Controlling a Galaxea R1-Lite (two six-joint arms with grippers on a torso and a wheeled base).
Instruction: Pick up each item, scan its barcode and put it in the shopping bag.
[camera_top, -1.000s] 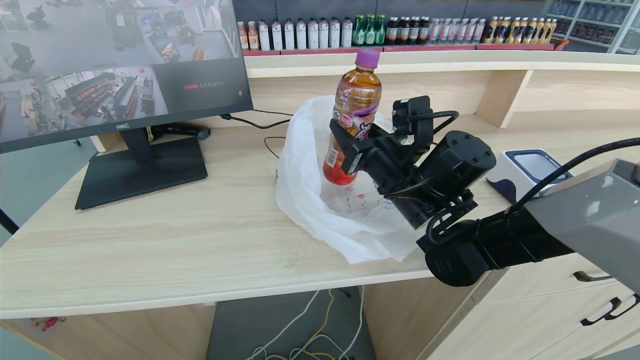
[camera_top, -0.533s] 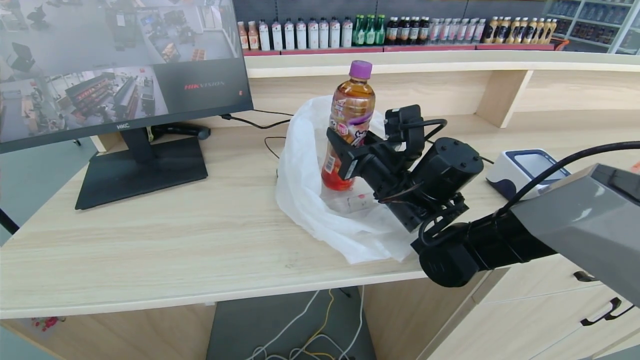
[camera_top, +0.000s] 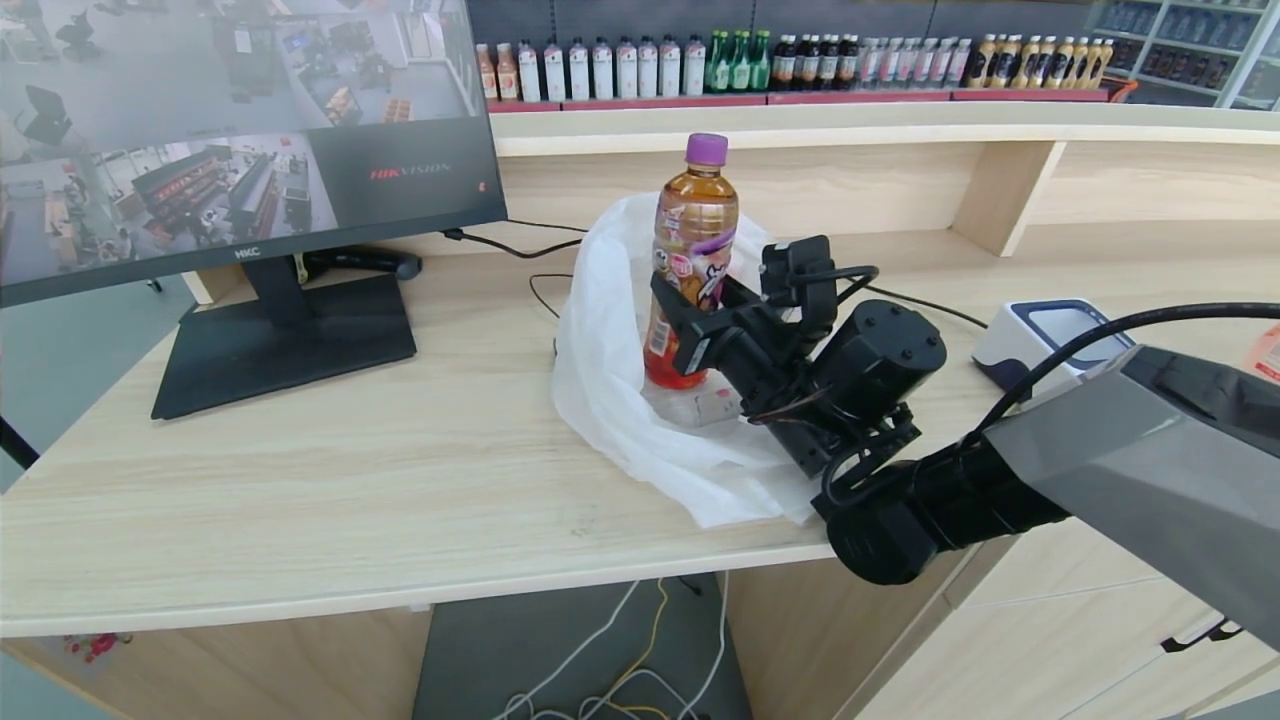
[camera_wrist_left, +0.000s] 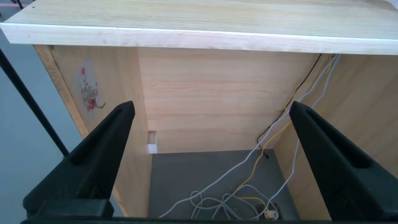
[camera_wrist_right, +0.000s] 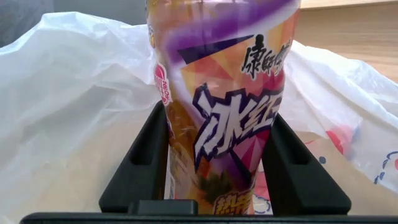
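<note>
Monitor (camera_top: 230, 130): far out to the left of the shopping bag (camera_top: 600, 380), on its black stand on the counter (camera_top: 300, 500), screen lit.
Left gripper (camera_wrist_left: 211, 162): down below the countertop the shopping bag lies on, off to the bag's left. Both black fingers are spread wide with nothing between them, and loose cables (camera_wrist_left: 249, 186) lie on the floor beyond.
Shopping bag: white plastic, slumped open on the counter, mouth gaping upward, one flap trailing to the front edge.
Bottle (camera_top: 695, 240): here's the one to watch: amber drink, purple cap, standing close to upright with its base down in the mouth of the shopping bag. Whether it touches the bottom of the bag, I cannot tell.
Pale item (camera_top: 708, 405): lying inside the shopping bag, just under the bottle's base, too hard to make out.
Right gripper (camera_top: 695, 300): coming in from the right of the shopping bag, fingers clamped on either side of the bottle's label, low on its body.
Barcode scanner (camera_top: 1050, 340): white and blue box, well to the right of the shopping bag.
Shelf of drinks (camera_top: 800, 60): far behind the shopping bag, beyond the counter.
</note>
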